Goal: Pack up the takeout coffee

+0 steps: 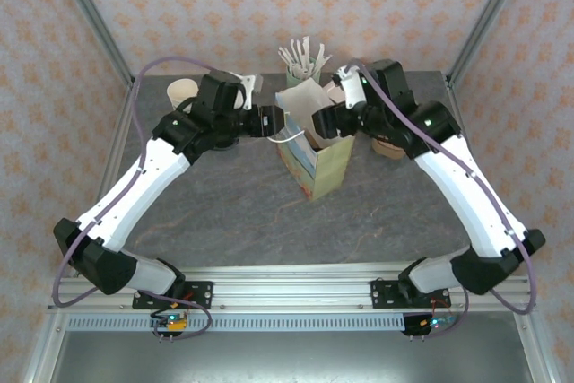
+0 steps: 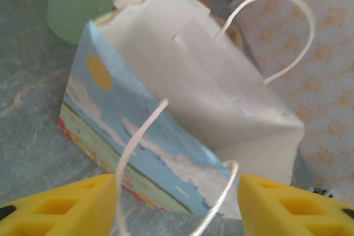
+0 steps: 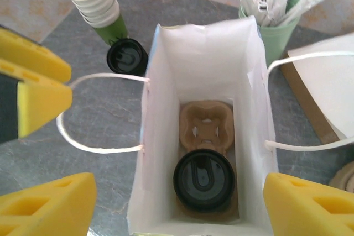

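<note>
One paper bag, white inside, printed outside with blue sky, clouds and an orange sun, stands upright and open on the grey marbled table. It has two white cord handles, one on each long side.

The takeout coffee, a single cup under a round black lid, sits at the bottom of the bag. It is in the near well of one brown moulded cardboard carrier, and the well beyond it is empty.

Left fingers: two yellow pads, parted. One handle loop hangs in the gap, not pinched.

Right fingers: two yellow pads spread wide above the bag's mouth, one to each side, gripping nothing.

Beyond the bag:
- One stack of lidless green cups, several deep.
- One loose black lid just beside the stack.
- One pale green holder crammed with white wrapped sticks.
</note>
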Robot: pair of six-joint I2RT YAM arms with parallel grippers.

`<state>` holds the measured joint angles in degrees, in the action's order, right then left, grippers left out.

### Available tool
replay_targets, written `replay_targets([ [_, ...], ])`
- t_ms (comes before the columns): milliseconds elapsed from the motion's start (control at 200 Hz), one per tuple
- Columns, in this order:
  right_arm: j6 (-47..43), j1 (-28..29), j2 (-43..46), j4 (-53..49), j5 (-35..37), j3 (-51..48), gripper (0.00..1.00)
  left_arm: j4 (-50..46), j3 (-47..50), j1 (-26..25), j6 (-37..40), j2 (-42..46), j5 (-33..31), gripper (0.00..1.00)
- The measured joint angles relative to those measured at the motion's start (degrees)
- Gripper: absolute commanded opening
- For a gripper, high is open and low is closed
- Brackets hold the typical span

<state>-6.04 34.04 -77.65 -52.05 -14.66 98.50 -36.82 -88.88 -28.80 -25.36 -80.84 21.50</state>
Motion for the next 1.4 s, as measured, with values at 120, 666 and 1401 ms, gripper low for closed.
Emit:
replay_targets([
  [120, 0.1, 0.5, 5.1, 6.5, 0.5, -6.6, 0.79, -0.1, -0.6, 0.1, 0.3, 2.5, -4.5, 0.75],
  [666, 11.2, -18.1, 6.7, 18.1, 12.5, -10.5, 0.81, -0.1, 6.5, 16.8, -1.4, 10.1, -6.9, 0.7],
  [1401, 24.1, -27.6, -41.2, 39.3, -19.1, 11.1, 0.52, -1.1, 0.1, 16.0, -4.2, 0.0, -3.7, 0.68],
])
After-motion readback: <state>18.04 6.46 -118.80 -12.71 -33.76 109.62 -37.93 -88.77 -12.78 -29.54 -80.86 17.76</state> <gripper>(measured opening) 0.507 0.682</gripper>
